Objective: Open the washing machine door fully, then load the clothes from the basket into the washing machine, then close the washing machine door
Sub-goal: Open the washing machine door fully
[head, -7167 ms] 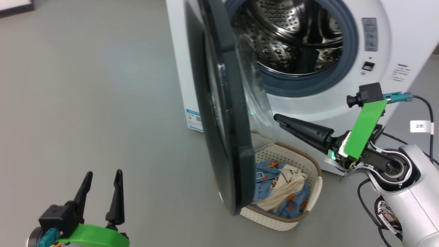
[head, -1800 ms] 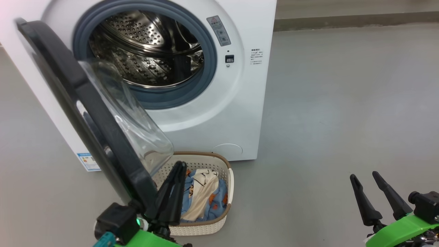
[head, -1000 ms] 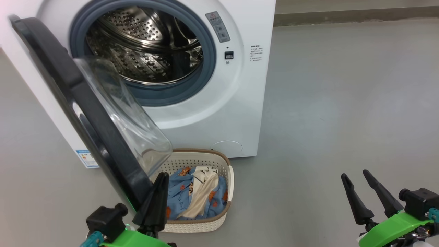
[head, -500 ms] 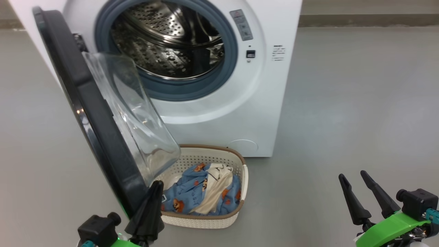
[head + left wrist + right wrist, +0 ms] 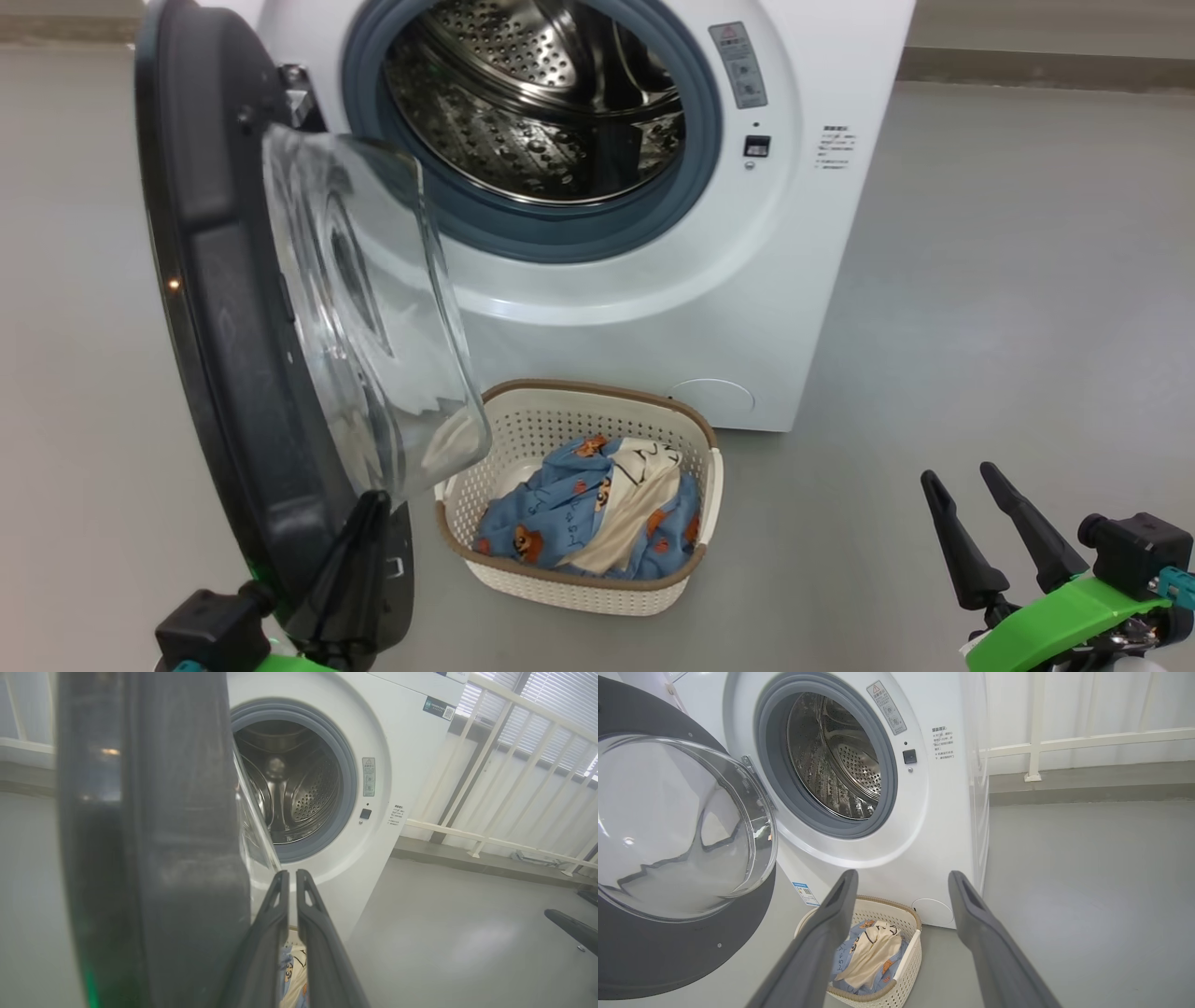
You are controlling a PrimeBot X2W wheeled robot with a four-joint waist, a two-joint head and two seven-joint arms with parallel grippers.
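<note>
While you have the feeds up: how far along? (desk)

Step one looks still under way to me: washing machine door (image 5: 224, 373) stands wide off the washing machine (image 5: 653, 317), drum (image 5: 541, 103) bare. Loading not begun: clothes (image 5: 569, 509) all in the basket (image 5: 597, 387), on the floor just before the machine, partly under the open door. Closing comes last. (me)

Grippers? (desk)

Left gripper (image 5: 290, 875): fingers pressed together, nothing between them, lying along the door's lower rim; contact I cannot tell. Right gripper (image 5: 957, 472): fingers spread wide, empty, well apart from the basket. (me)

Writing? (desk)

Red-triangle warning sticker (image 5: 739, 63) beside the opening, print block (image 5: 836, 147), blue label (image 5: 806, 892) low on the front, dark lettering on the cream piece (image 5: 635, 495): all too small for me to read. (me)
</note>
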